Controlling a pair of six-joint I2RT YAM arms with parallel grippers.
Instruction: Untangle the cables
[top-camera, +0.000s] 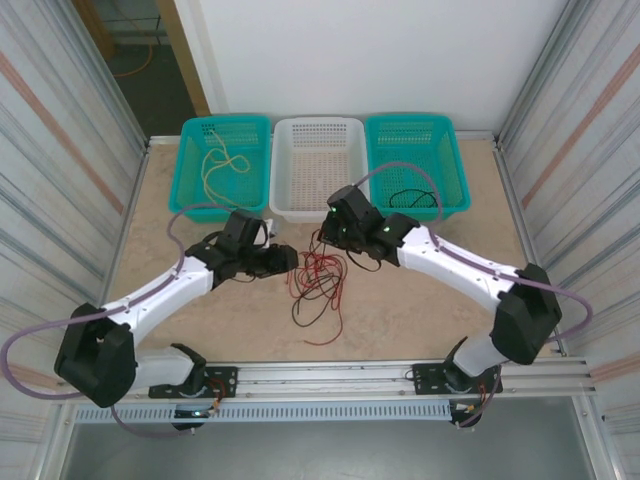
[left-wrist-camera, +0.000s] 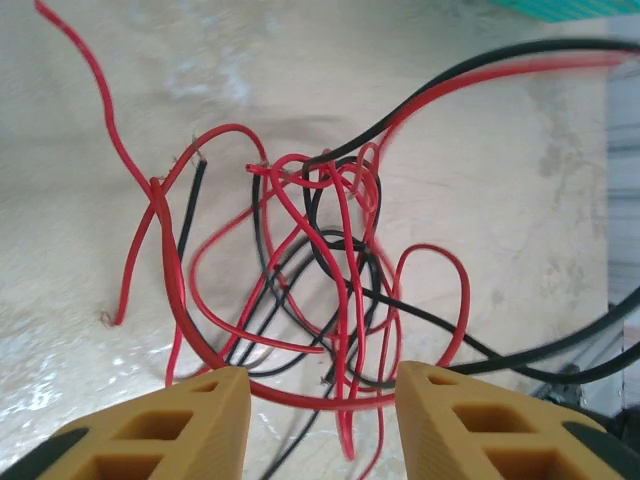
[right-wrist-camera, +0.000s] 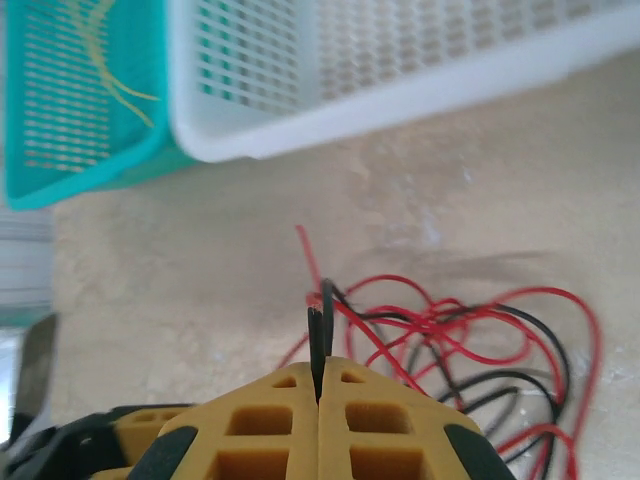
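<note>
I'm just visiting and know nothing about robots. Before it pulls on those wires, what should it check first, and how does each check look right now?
1. Right pincer clamped on a black cable: ok.
2. Left pincer open, ready to grab: ok.
3. Left pincer gripping a red cable to pull against: not ok, strands merely pass between its jaws.
4. Black and red cables separated: not ok, the tangle is knotted.
5. Where the clamped cable runs through the tangle: cannot tell.
</note>
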